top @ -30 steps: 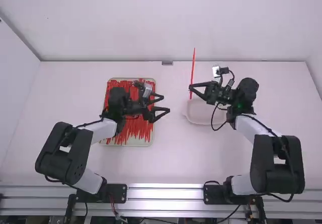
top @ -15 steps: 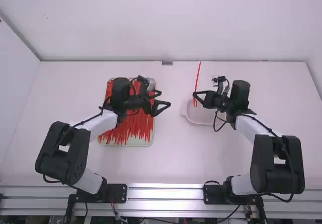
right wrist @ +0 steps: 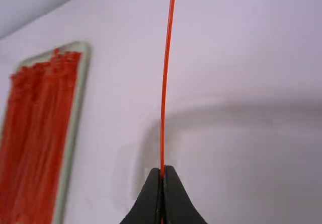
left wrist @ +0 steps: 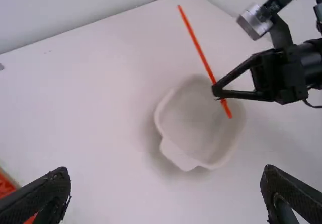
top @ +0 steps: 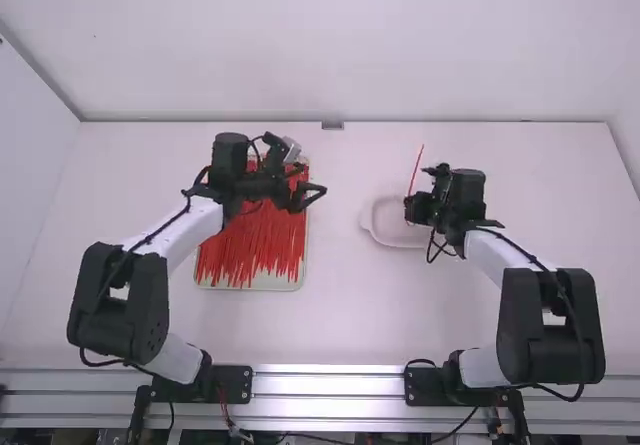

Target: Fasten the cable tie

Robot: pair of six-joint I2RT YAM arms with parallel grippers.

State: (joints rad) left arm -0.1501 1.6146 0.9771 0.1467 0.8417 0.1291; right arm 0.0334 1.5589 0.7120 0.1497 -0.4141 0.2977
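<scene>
On the left of the table lies a tray (top: 250,286) heaped with loose red cable ties (top: 250,245), and the left gripper (top: 308,187) hangs over its far right corner with its fingers spread wide and nothing between them. Right of the tray, apart from it, stands a white bowl (top: 372,233). Over the bowl the right gripper (right wrist: 162,173) is clamped tight on a single red cable tie (top: 414,170), pinching it near its lower end, so the long strap rises straight and slightly tilted while a small loop pokes out below the fingers above the bowl. I judge the task nearly done: one tie is out of the pile, and its lower end is already closed into a small loop; only letting it go into the bowl remains
</scene>
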